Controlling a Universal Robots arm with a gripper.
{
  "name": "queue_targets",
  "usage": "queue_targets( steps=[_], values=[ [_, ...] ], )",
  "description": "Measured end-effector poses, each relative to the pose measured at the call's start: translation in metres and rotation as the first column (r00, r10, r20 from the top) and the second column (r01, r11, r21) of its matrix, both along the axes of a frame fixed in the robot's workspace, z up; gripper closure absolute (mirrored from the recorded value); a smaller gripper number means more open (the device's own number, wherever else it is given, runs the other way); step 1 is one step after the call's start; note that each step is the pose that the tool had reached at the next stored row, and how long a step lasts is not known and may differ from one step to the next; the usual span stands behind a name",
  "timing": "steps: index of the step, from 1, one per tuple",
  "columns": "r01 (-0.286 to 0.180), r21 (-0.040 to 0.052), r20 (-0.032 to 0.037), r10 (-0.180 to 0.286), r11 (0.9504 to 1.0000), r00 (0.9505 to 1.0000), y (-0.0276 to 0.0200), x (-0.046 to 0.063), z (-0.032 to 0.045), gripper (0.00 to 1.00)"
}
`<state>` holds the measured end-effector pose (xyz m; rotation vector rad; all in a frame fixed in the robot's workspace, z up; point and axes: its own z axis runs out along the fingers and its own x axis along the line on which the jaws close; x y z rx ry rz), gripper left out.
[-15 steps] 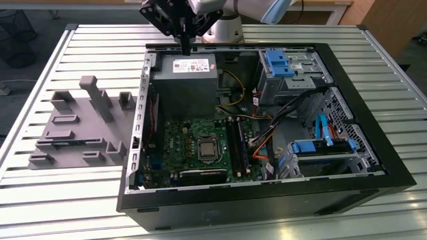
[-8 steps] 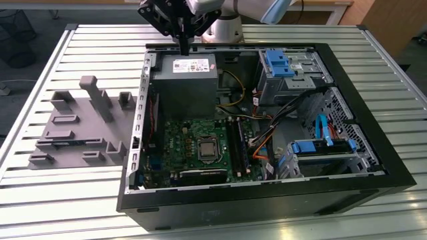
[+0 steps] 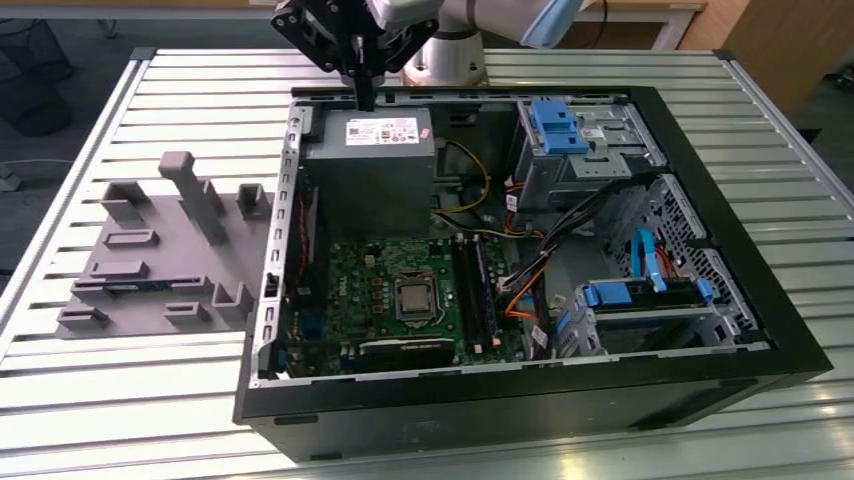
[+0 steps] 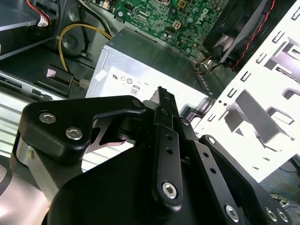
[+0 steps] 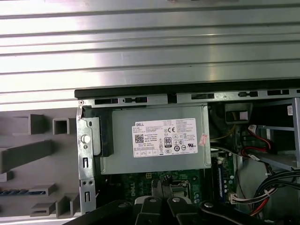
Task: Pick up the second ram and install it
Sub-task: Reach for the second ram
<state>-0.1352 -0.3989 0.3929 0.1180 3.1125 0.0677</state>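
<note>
Upper centre, my black gripper (image 3: 363, 102), jaws closed and empty, hangs over one open black computer case (image 3: 534, 400) holding one green motherboard (image 3: 354, 290).

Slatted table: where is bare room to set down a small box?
Bare slats lie beyond the grey fixture, at the exterior view's left, and in the near corner before it; a narrow strip runs along the computer case at that view's right. Inside the case is crowded.

From my station I see bright light glaring white off the slatted counter (image 5: 140, 61) in the first wrist view, while the computer case (image 3: 534, 395) sits dim and shadowed inside.
</note>
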Motion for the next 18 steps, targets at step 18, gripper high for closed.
queue_targets(
  steps=[18],
  values=[
    [0.000, -0.0001, 0.0000, 0.000, 1.0000, 1.0000, 0.0000, -0.0068, -0.0001, 0.89]
  ],
)
